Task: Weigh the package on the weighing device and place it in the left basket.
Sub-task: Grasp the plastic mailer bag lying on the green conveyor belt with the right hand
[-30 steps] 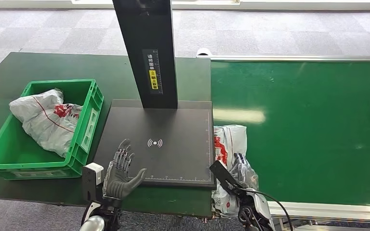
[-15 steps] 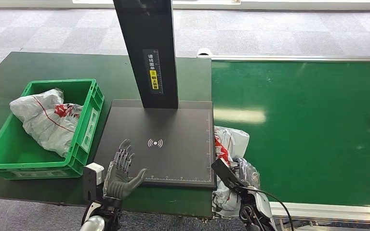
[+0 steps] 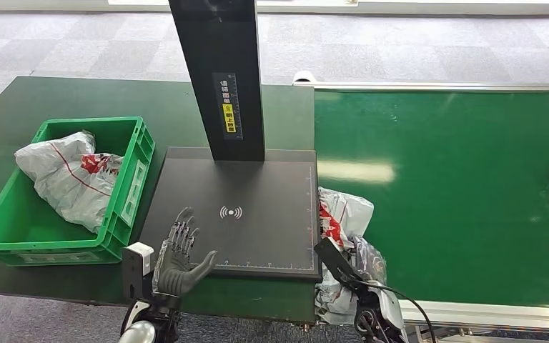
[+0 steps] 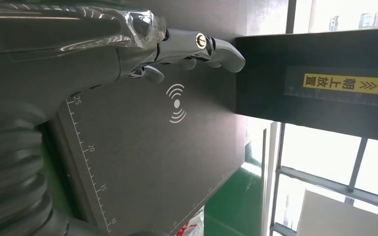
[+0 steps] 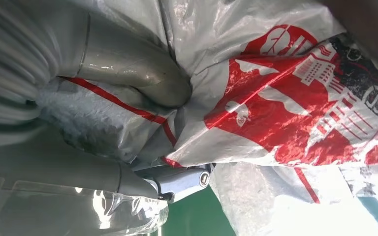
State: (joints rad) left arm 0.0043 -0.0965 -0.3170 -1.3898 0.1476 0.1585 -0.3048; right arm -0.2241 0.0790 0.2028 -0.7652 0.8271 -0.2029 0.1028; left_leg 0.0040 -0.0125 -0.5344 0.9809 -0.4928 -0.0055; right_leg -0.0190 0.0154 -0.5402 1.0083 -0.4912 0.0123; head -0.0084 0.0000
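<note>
We are gripping the package (image 3: 343, 243) with our right robot hand (image 3: 361, 268), thumb and fingers pressing into the crinkled grey plastic with its red print (image 5: 285, 113). The package is lying on the green conveyor belt (image 3: 457, 186), against the right edge of the weighing device (image 3: 257, 229), near the belt's front edge. Its long axis appears to be running front to back, alongside the platform's right edge, with the far end pointing away from us.

Our left robot hand (image 3: 180, 254) is hovering released, fingers spread, over the front left corner of the platform. The left basket (image 3: 129, 182) is sitting on the desk (image 3: 57, 96) at the platform's left edge, already holding a similar bag (image 3: 71, 179).

For this step we are judging that the bag, being soft, could sag and catch on the platform's raised edge, so we should be lifting it fully clear before carrying it left, and setting it near the centre mark (image 3: 230, 212), clear of the upright post (image 3: 218, 78).
</note>
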